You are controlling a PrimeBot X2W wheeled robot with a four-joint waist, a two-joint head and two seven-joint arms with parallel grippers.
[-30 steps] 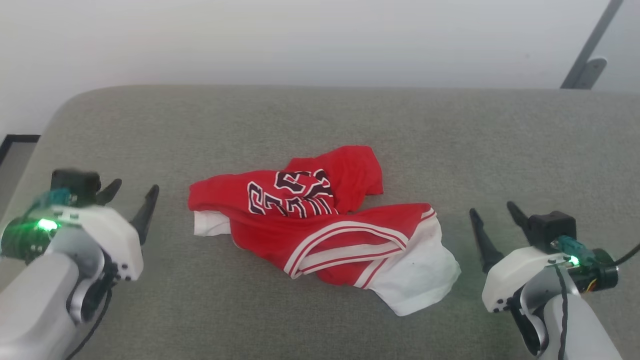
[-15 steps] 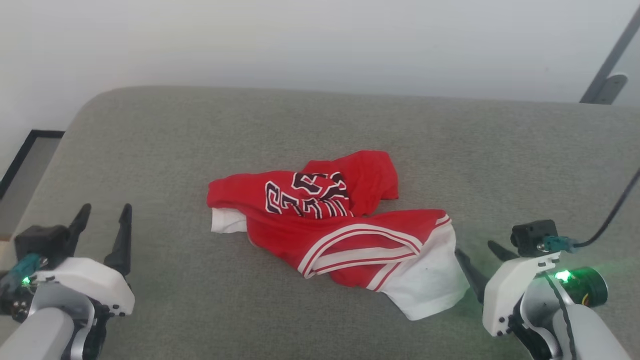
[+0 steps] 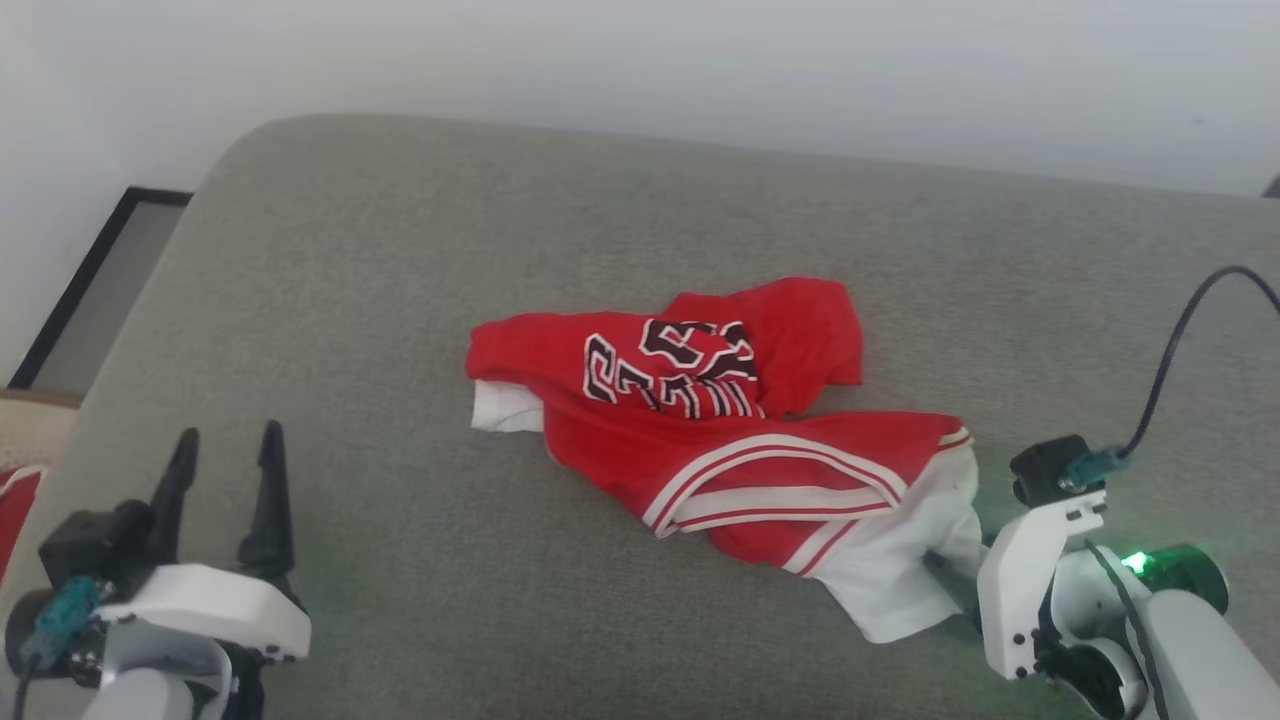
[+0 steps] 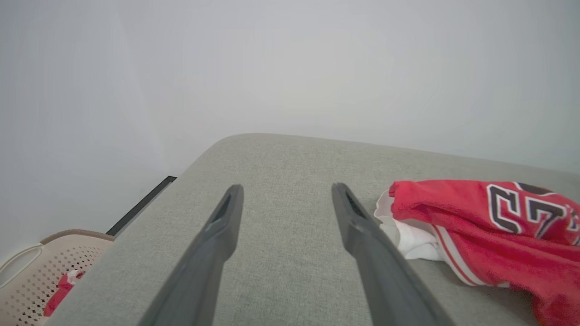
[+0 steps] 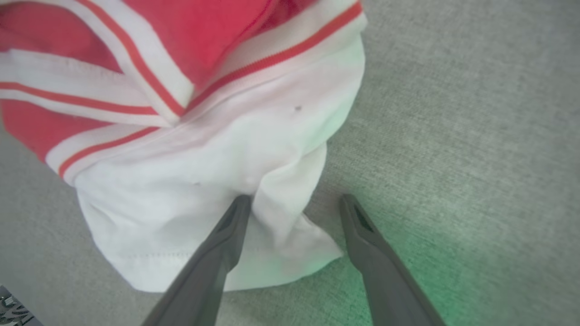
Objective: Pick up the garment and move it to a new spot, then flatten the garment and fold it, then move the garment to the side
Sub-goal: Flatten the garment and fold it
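We see the garment (image 3: pixel 720 440) lying crumpled near the middle of a grey upholstered surface (image 3: pixel 400 300). It is red, with black white-outlined lettering facing up, striped white-and-red trim across its near side, and a white sleeve (image 5: pixel 190 203) spilling toward our right arm.

Our right claw (image 5: pixel 294 198) is low at that sleeve with its fingers spread wide. The right wrist view shows one fingertip pressed against a fold of the white fabric. A tongue of that fold lies in the gap between the two fingers, and the other fingertip is over bare grey upholstery. The claw is not clamped on anything.

Our left claw (image 3: pixel 229 432) is also fully spread and empty. It hovers over bare upholstery well apart from the garment's left edge, where a small white flap pokes out from under the red.

Beyond the left edge of the surface and lower down, the left wrist view shows a beige perforated basket (image 4: pixel 31 271). Inside it lies a piece of red cloth (image 4: pixel 59 294) with a touch of white; we cannot tell what it is.
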